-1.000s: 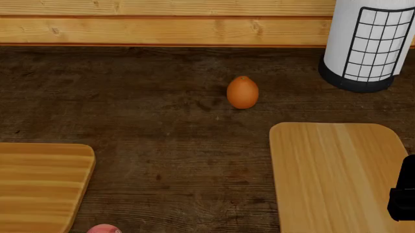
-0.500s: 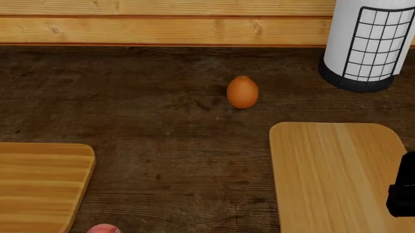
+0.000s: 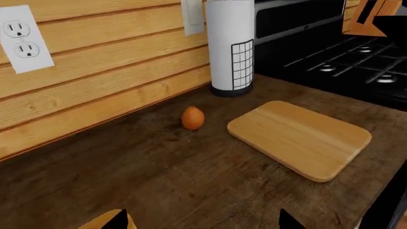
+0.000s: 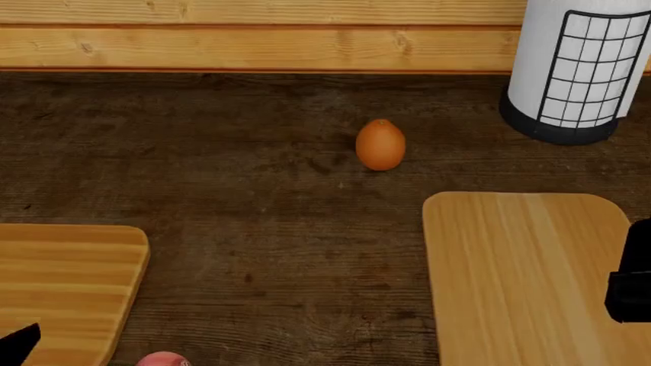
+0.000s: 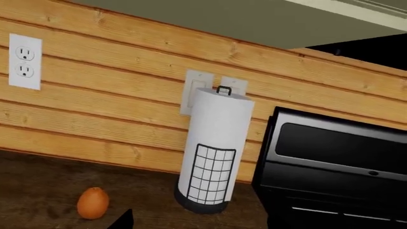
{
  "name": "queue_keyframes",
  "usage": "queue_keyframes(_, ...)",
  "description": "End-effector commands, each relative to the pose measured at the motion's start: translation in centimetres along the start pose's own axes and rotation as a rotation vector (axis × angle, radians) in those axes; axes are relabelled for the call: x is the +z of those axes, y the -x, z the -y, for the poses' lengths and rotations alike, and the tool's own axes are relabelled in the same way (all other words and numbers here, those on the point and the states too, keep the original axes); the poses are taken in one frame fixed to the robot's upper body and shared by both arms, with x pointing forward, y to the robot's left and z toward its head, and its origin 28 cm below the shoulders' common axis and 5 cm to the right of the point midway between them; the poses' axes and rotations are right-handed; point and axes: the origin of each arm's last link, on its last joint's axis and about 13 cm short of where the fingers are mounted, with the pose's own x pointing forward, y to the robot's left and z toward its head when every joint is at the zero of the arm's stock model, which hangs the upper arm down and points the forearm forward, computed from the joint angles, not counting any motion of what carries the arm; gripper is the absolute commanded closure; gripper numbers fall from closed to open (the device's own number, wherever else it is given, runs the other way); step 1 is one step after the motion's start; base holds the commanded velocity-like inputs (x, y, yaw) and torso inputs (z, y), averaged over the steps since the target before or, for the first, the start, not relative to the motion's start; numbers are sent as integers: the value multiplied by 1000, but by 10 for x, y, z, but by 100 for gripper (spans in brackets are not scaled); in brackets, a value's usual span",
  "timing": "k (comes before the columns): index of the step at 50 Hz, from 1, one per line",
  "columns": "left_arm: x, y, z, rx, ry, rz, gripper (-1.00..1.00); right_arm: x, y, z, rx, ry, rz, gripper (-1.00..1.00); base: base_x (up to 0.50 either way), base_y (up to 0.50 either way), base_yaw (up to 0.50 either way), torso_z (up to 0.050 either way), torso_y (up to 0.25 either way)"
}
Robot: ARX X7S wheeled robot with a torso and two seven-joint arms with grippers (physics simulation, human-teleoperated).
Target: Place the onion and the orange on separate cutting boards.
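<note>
1. Two cutting boards lie on the dark worktop (image 4: 254, 229): the striped golden board (image 4: 61, 290) sits at its left edge.
2. Beside that board's near corner, the onion (image 4: 163, 360) peeks in at the worktop's front edge.
3. Toward the back wall stands the orange (image 4: 380, 145), on bare wood.
4. Right of it lies the pale board (image 4: 519, 274), with the paper towel roll (image 4: 575, 69) behind.
5. Neither claw's opening can be judged; only dark slivers show.

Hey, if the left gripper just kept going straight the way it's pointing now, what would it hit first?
Probably the bare countertop. The left wrist view looks down across it, with the fingertips at the frame's near edge. The orange and the pale cutting board lie farther along, but depth is unclear.
</note>
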Motion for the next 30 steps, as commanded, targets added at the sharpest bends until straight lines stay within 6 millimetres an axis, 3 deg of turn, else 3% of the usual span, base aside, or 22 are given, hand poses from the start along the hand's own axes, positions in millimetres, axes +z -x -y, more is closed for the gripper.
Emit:
queue_keyframes(1, -27, -13, 12, -82, -107, -123, -100, 9, 6, 4, -26, -11, -18, -100, 0, 0, 0, 0, 0)
queue_keyframes(2, -26, -19, 11, -70, -30, -137, -100, 19, 8, 9, -55, -70, 31, -100, 0, 0, 0, 0, 0)
queue_keyframes(3, -14, -21, 13, -102, -191, -56, -100, 21, 13, 11, -48, -78, 32, -100, 0, 0, 0, 0, 0)
queue_keyframes(4, 1, -24, 10, -65, 5, -23, -100, 18, 14, 19, -122, -394, 14, -100, 0, 0, 0, 0, 0)
queue_keyframes(5, 3, -20, 19, -115, -300, -20, -100, 27, 18, 9, -26, -103, 64, -100, 0, 0, 0, 0, 0)
queue_keyframes(6, 19, -23, 13, -116, -175, -7, -100, 16, 5, 6, -13, -31, -23, -100, 0, 0, 0, 0, 0)
queue_keyframes(7, 22, -29, 8, -62, -157, -23, -100, 15, -1, 5, 16, -176, -68, -100, 0, 0, 0, 0, 0)
queue_keyframes(8, 24, -34, 2, -25, -123, 13, -100, 23, -7, 8, -38, -152, 42, -100, 0, 0, 0, 0, 0)
queue_keyframes(10, 13, -38, 1, -53, -129, -30, -100, 16, -15, 7, -28, -70, 21, -100, 0, 0, 0, 0, 0)
queue_keyframes(13, 3, -37, 5, -54, -52, -55, -100, 8, -15, 10, -60, -94, 32, -100, 0, 0, 0, 0, 0)
queue_keyframes(19, 2, -38, 17, -99, -67, -64, -100, -5, -9, 6, -62, -54, 21, -100, 0, 0, 0, 0, 0)
queue_keyframes(30, -13, -49, 18, -125, -27, -104, -100, -24, -8, -2, -35, -50, -35, -100, 0, 0, 0, 0, 0)
